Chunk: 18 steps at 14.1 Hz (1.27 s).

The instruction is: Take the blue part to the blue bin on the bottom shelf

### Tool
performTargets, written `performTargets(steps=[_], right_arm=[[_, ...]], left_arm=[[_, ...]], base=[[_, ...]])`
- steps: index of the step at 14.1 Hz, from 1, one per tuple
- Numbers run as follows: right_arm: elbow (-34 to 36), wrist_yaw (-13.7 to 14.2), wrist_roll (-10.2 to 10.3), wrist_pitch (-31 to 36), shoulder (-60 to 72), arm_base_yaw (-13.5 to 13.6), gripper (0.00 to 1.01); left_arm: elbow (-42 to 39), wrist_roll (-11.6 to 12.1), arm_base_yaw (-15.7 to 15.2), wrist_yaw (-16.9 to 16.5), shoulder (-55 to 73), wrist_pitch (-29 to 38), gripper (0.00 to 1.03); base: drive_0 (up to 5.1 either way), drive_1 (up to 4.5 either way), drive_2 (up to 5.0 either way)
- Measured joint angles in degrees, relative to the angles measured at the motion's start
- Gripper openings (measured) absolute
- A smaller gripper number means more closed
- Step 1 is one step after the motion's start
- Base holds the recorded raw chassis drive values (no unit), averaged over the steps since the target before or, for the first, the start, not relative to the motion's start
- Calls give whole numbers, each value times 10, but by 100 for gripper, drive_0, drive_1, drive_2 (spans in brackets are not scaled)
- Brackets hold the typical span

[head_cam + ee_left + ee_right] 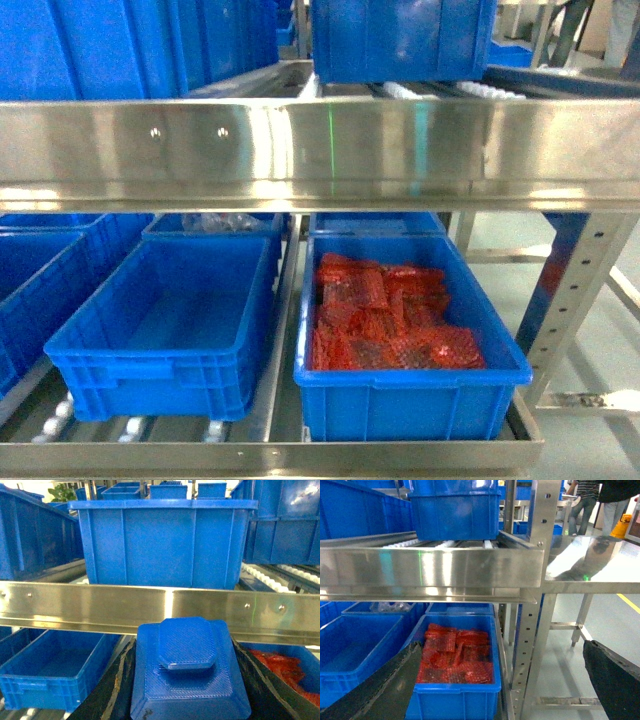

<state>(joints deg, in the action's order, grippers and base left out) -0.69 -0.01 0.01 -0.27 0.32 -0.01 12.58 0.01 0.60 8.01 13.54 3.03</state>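
The blue part [187,647], a stepped block with an octagonal top, fills the space between the black fingers [116,682] of my left gripper [189,685], which is shut on it. It hangs in front of a steel shelf rail [100,607]. Below that rail on the bottom shelf [270,458] an empty blue bin [160,320] [50,672] stands on the left. My right gripper [500,652] is open with nothing between its fingers, in front of the rack's right upright [532,630]. Neither gripper shows in the head view.
A second blue bin [410,370] [457,655] full of red mesh-wrapped parts stands right of the empty one. More blue bins [162,542] sit on the tier above. A small steel table [592,565] and people [580,500] are to the right.
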Motion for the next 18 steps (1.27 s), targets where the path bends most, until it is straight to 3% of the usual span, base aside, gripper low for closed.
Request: performTargets(steps=[18], right_arm=[[0, 0, 0, -1, 0, 0, 98]], left_arm=[[-1, 0, 0, -1, 0, 0, 44]], base=[[0, 0, 0]])
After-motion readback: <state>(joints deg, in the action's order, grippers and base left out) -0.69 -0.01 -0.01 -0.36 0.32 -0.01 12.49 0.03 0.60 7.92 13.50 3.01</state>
